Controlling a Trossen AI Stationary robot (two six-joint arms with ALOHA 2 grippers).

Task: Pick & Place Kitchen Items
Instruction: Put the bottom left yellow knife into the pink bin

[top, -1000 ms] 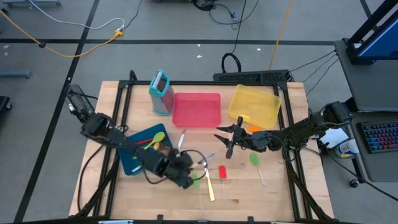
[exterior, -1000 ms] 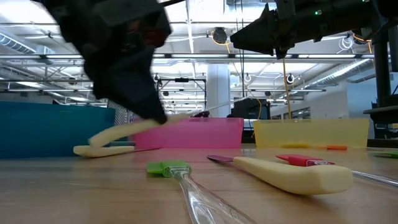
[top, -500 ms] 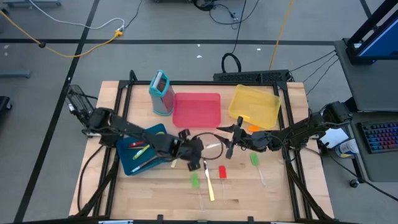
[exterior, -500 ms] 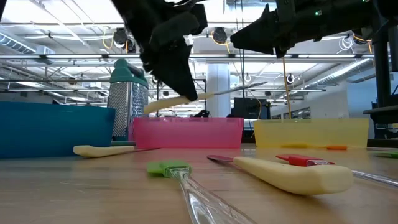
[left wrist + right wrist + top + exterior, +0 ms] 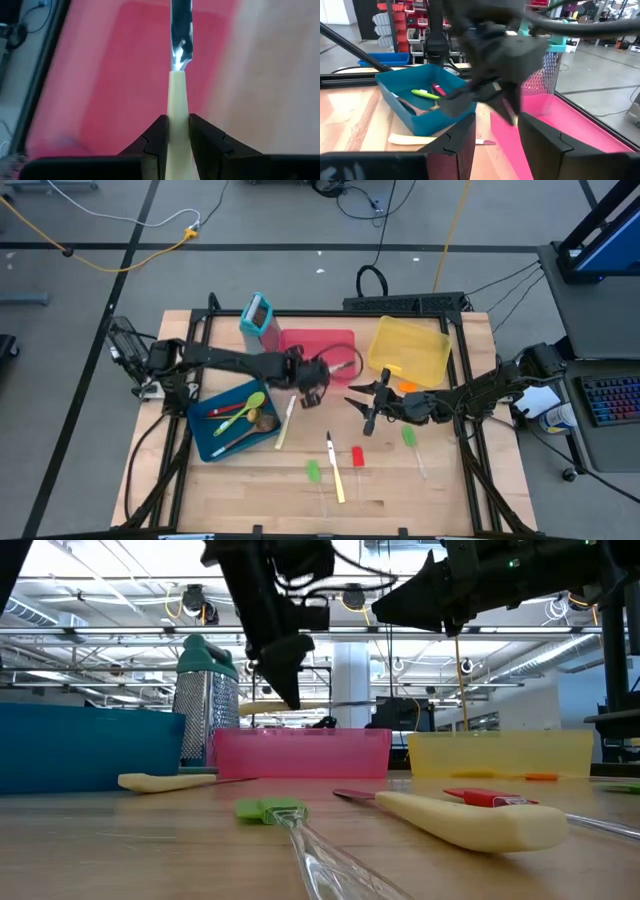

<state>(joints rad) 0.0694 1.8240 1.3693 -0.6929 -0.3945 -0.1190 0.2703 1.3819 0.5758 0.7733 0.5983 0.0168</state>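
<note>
My left gripper (image 5: 318, 380) is shut on a cream-handled knife (image 5: 178, 85) and hangs above the near right part of the red tray (image 5: 315, 352). The knife's blade (image 5: 348, 366) reaches out over the tray. My right gripper (image 5: 365, 408) waits open and level in the air just to the right, above the table's middle, with nothing between its fingers (image 5: 462, 142). On the wood lie another cream knife (image 5: 285, 423), a third one (image 5: 336, 472), a green piece (image 5: 314, 471), a red piece (image 5: 357, 457) and a green spatula (image 5: 410, 438). My left gripper pinches the knife's cream handle (image 5: 178, 112) between its two fingers, a little behind where the blade begins. The fingers slant down from the table's left and cross the handle. The knife is lifted clear and about level, its blade (image 5: 181, 35) pointing away over the red tray.
A blue tray (image 5: 262, 388) at the left holds green, red and wooden spoons. A teal box grater (image 5: 259, 328) stands at the far left of the red tray. A yellow tray (image 5: 410, 348) sits at the far right, an orange piece (image 5: 407, 388) by its near edge.
My left gripper has carried the cream-handled knife up and toward the table's far edge, from near the front middle to above the red tray, rolling as it went. The knife, tilted down before, now hangs about level and higher. It has stayed in the gripper throughout.
</note>
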